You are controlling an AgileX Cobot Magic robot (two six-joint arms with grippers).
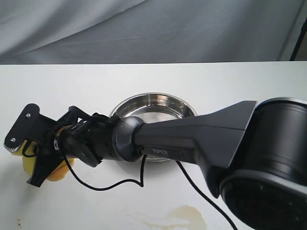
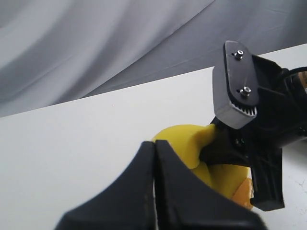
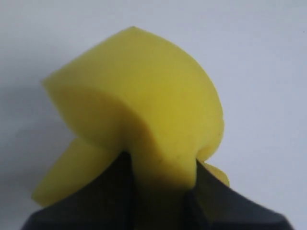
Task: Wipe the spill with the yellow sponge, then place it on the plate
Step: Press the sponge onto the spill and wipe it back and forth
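The yellow sponge is at the far left of the white table, squeezed between the fingers of my right gripper, which has reached across the middle. In the right wrist view the sponge bulges out of the right gripper, which is shut on it. A small amber patch, the spill, shows at the sponge's lower edge. The plate stands behind the right arm, partly hidden. My left gripper is shut and empty, close to the sponge.
A wider, pale brownish wet patch lies near the table's front edge. A black cable loops below the right arm. Grey cloth hangs behind the table.
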